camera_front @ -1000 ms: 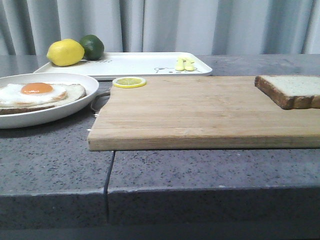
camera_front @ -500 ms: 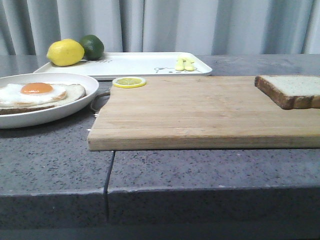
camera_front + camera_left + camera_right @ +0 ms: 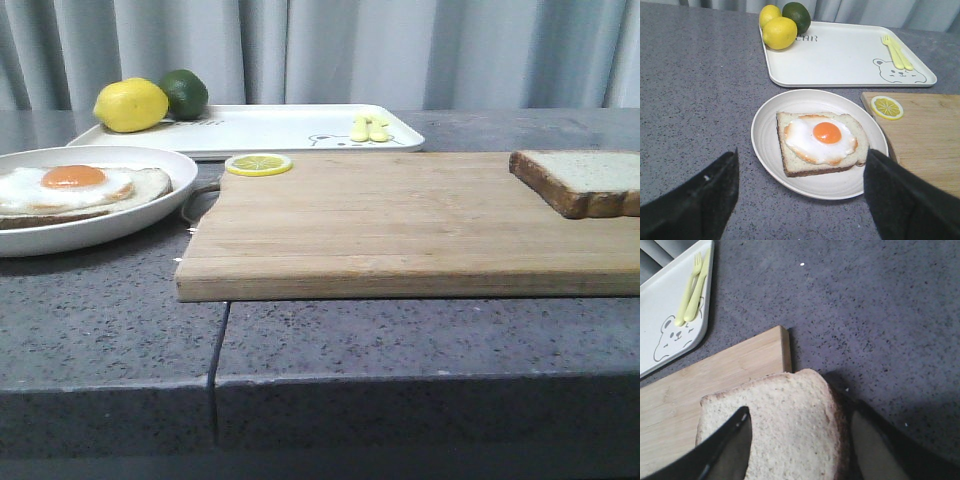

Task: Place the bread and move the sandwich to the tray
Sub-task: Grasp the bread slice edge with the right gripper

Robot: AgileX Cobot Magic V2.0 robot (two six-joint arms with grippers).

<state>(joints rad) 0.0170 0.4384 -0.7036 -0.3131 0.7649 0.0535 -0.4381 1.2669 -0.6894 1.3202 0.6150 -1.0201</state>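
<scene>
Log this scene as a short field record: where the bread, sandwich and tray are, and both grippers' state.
bread: on the wooden board, at its right end
sandwich: egg-topped slice on the round white plate
tray: behind the plate, holding lemons, an avocado and a yellow fork set
left gripper: jaws open, above the plate
right gripper: jaws open, straddling the bread

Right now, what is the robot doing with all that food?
Nothing is being held yet. The right hand is open, with its fingers on either side of the bread, which lies on the wooden board. The left hand is open above the sandwich on its round plate. The tray behind holds two lemons, an avocado and a small yellow fork and knife.
</scene>
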